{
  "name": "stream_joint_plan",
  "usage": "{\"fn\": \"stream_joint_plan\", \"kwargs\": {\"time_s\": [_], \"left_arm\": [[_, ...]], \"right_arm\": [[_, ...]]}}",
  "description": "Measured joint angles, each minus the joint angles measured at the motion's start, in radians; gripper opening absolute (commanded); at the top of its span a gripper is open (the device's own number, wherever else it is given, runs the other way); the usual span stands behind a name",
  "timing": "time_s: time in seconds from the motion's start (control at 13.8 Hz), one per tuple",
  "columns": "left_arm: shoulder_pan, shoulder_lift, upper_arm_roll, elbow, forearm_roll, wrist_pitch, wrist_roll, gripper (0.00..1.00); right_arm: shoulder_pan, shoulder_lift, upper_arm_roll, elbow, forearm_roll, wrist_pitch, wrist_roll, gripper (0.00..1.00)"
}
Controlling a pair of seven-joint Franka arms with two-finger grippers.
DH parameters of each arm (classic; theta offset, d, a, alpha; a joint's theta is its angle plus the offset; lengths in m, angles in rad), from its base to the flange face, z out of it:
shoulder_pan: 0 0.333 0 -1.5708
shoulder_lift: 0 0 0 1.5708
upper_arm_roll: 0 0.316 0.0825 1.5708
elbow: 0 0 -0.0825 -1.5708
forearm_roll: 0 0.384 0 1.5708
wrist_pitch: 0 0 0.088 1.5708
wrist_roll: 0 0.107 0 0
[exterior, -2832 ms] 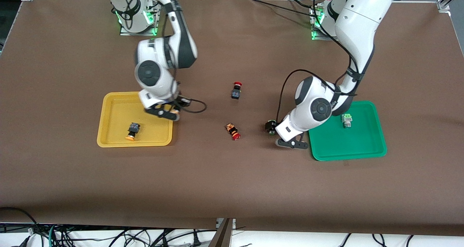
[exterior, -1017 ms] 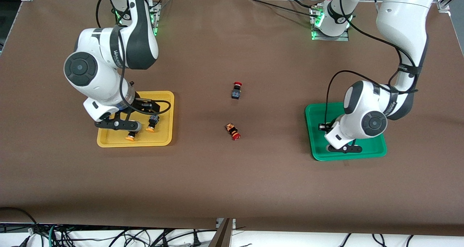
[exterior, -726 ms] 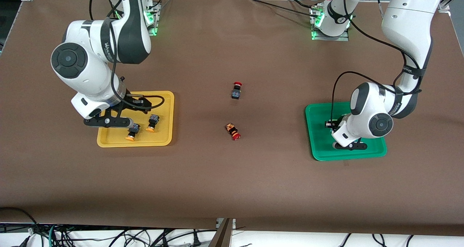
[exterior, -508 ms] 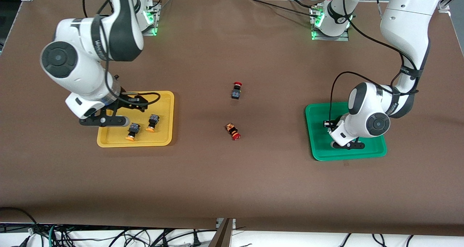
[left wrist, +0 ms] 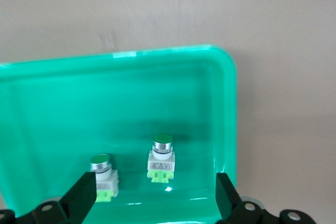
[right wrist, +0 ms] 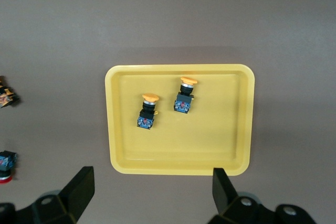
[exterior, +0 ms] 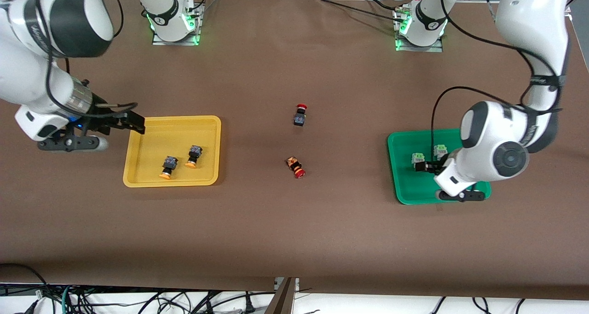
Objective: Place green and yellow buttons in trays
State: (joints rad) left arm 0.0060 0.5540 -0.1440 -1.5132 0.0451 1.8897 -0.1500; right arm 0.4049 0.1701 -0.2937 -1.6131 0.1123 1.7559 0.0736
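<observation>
Both yellow buttons, one [exterior: 168, 166] beside the other [exterior: 193, 155], are seen lying on their sides inside the yellow tray [exterior: 138, 178] toward the right arm's end of the surface [exterior: 294, 231]. Both green buttons are found inside the green tray [exterior: 405, 192] toward the left arm's end: one [exterior: 418, 158] near the middle of the tray and the other [exterior: 441, 150] just beside it, slightly farther from the front camera. In the left wrist view each green button [left wrist: 162, 159] [left wrist: 103, 176] is shown resting on the tray floor, apart from the other and touched by nothing.

The left gripper [left wrist: 152, 203] is held above the green tray, over the middle part, with its fingers spread wide and nothing between them. The right gripper [right wrist: 149, 195] is held over the bare surface just beside the yellow tray, at the end of the surface, its fingers likewise spread wide and empty.

Two red-capped switches, one [exterior: 300, 114] farther from the front camera and one [exterior: 296, 166] nearer, are left on the surface between the trays; they are not part of the sorting.

All four buttons are judged to be in trays of matching colour, so the task appears to be done, and nothing further is judged to be needed beyond clearing the arms away.
</observation>
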Motion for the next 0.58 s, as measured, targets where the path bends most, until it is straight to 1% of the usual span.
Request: {"fn": "stream_joint_plan", "kwargs": {"time_s": [0.15,0.29,0.36,0.51,0.58], "left_arm": [[0.009,-0.01,0.001,0.092,0.0,-0.054,0.0,1.0],[0.016,-0.011,0.001,0.158,0.0,-0.07,0.0,1.0],[0.016,-0.012,0.001,0.193,0.0,-0.101,0.0,1.0],[0.016,-0.014,-0.001,0.258,0.0,-0.214,0.0,1.0],[0.016,-0.023,-0.001,0.28,0.0,-0.246,0.0,1.0]], "right_arm": [[-0.089,-0.045,0.085,-0.009,-0.004,-0.021,0.0,0.99],[-0.154,-0.091,0.142,-0.012,-0.006,-0.054,0.0,0.99],[-0.179,-0.11,0.16,-0.014,-0.006,-0.064,0.0,0.99],[-0.196,-0.123,0.169,-0.02,-0.012,-0.069,0.0,0.99],[-0.196,-0.122,0.172,-0.025,-0.021,-0.069,0.0,0.99]]}}
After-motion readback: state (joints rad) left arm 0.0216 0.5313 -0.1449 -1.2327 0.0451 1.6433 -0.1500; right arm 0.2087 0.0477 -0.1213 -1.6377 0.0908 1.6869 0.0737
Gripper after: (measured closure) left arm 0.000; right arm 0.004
